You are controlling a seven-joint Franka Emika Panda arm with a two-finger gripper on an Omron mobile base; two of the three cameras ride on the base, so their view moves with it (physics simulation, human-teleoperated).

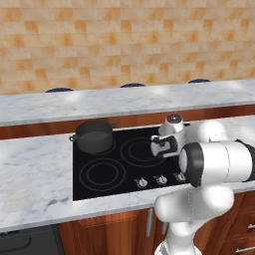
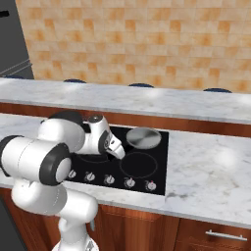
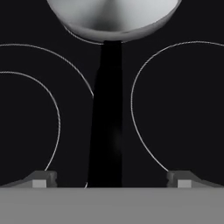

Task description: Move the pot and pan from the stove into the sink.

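Gripper (image 3: 111,178) wide open, holding nothing, lined up over the pan's black handle (image 3: 107,127) so the fingers can straddle it. Pan (image 2: 143,137) sits on the stove's (image 1: 99,191) back burner; pot (image 1: 93,135) waits on the other back burner.

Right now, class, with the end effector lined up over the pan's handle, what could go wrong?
1. The open end effector straddles the long black handle far from the pan; gripped that far out, the pan could droop or twist.
2. The stove lies close under the handle, so a low descent may scrape the fingertips on it.
3. The pot stands on the back left burner; a wide swing might clip it.
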